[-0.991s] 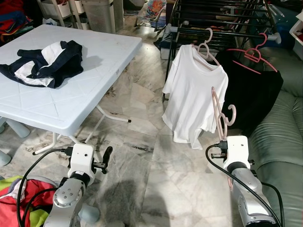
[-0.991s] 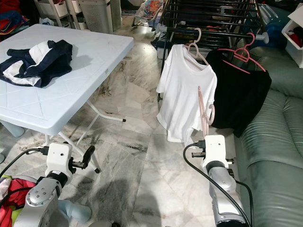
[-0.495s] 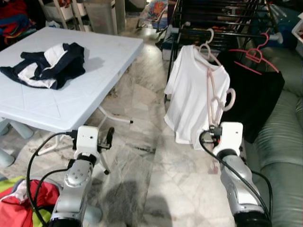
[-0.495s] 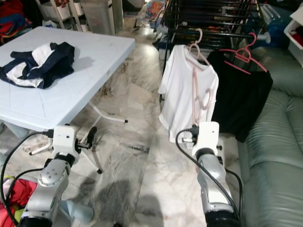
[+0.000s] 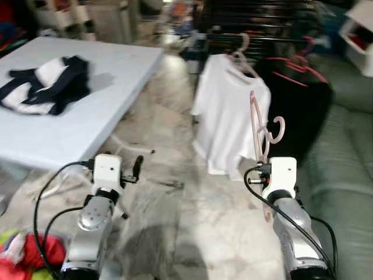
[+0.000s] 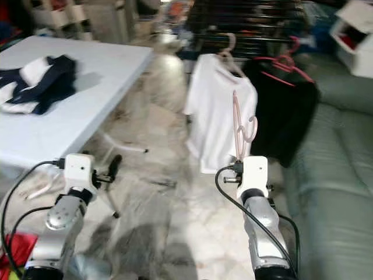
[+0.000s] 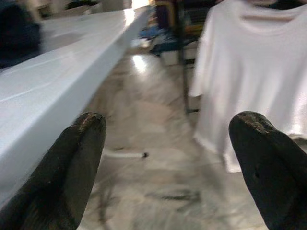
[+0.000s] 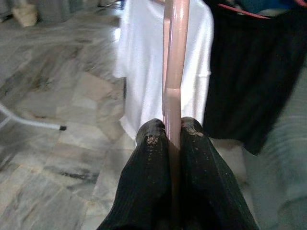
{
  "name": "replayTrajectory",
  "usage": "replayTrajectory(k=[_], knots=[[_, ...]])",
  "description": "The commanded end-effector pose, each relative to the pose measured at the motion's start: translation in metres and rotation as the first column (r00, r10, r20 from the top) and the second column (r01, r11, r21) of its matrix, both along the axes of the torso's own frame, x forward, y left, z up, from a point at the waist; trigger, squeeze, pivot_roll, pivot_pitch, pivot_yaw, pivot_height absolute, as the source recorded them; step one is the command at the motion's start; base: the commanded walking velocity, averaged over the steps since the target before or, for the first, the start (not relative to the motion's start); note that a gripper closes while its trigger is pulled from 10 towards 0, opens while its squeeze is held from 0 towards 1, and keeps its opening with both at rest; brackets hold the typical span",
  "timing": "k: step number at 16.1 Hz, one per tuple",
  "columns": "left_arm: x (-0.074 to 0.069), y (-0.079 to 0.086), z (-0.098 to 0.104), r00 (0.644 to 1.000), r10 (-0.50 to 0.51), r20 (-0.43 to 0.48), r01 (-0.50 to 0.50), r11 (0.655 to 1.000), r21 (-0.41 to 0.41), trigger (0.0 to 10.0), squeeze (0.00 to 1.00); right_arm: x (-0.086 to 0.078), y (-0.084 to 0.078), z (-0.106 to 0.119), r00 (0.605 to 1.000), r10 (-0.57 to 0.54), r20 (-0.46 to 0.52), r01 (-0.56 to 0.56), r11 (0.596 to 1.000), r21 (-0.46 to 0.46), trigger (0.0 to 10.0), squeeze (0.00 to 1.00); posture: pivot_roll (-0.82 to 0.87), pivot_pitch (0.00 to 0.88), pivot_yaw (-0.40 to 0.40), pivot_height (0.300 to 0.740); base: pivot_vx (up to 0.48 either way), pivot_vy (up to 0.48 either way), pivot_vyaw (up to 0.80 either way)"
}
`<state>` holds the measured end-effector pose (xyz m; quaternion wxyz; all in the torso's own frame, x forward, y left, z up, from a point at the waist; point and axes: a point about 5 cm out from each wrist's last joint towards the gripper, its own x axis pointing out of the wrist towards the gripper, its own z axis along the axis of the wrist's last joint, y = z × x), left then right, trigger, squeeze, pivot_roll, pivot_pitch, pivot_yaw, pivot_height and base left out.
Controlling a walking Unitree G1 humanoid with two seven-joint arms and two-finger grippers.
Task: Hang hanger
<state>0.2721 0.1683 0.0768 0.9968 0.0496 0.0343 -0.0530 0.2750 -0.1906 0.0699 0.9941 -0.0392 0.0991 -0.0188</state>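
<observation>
1. At right centre of the left eye view, a pale pink plastic hanger [image 5: 260, 131], thin-framed, seen nearly edge-on, in front of the white shirt [image 5: 228, 114] on the rack [image 5: 262, 26].
2. Long axis upright; hook [image 5: 276, 129] at mid-height, curling toward the frame's right, toward the black garment [image 5: 300, 111].
3. Right gripper [image 8: 172, 136] just below, fingers [image 8: 152, 143] pressed together on the hanger's lower edge, pinching it between both pads.
4. At lower left, left gripper [image 7: 168, 129] spread wide, holding nothing, raised over the marble floor [image 5: 175, 192] beside the white table [image 5: 70, 125].
5. On the table, upper left, a navy-and-white garment [image 5: 44, 84].
</observation>
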Motion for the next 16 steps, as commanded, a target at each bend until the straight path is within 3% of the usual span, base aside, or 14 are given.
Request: replayTrajectory(k=[1, 16], knots=[[0.0, -0.002, 0.003, 1.0, -0.015, 0.013, 0.015, 1.0, 0.002, 10.0, 0.0, 0.003, 0.004, 0.004, 0.999, 0.021, 0.024, -0.021, 1.0, -0.003, 10.0, 0.0, -0.04, 0.0, 0.038, 0.74, 0.304, 0.0, 0.0], [0.01, -0.014, 0.008, 0.998, -0.044, 0.039, 0.045, 0.999, -0.029, 10.0, 0.0, 0.013, 0.009, 0.005, 0.997, 0.079, 0.025, -0.078, 0.996, -0.034, 10.0, 0.0, -0.04, 0.0, 0.032, 0.74, 0.448, 0.0, 0.0]])
